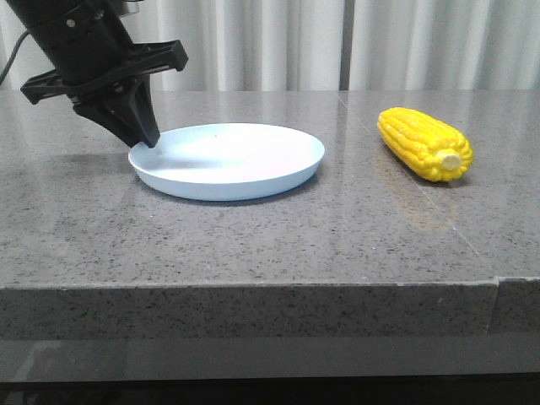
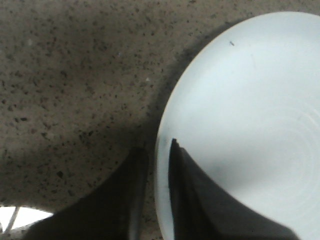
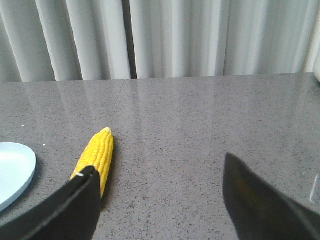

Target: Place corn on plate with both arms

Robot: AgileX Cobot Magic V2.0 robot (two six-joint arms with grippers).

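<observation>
The pale blue plate [image 1: 228, 160] lies flat on the grey stone table, left of centre. My left gripper [image 1: 148, 140] is down at the plate's left rim. In the left wrist view [image 2: 159, 150] one finger is outside the rim and one inside, closed narrowly around the plate [image 2: 250, 100]. The yellow corn [image 1: 424, 143] lies on the table to the right of the plate, its pale stub end towards the front. My right gripper [image 3: 160, 170] is open and empty above the table, with the corn [image 3: 97, 152] beside one finger. The right arm is out of the front view.
The stone table [image 1: 270, 236] has a front edge close to the camera and a seam at the right. White curtains [image 1: 337, 42] hang behind it. The plate's edge [image 3: 12, 170] shows in the right wrist view.
</observation>
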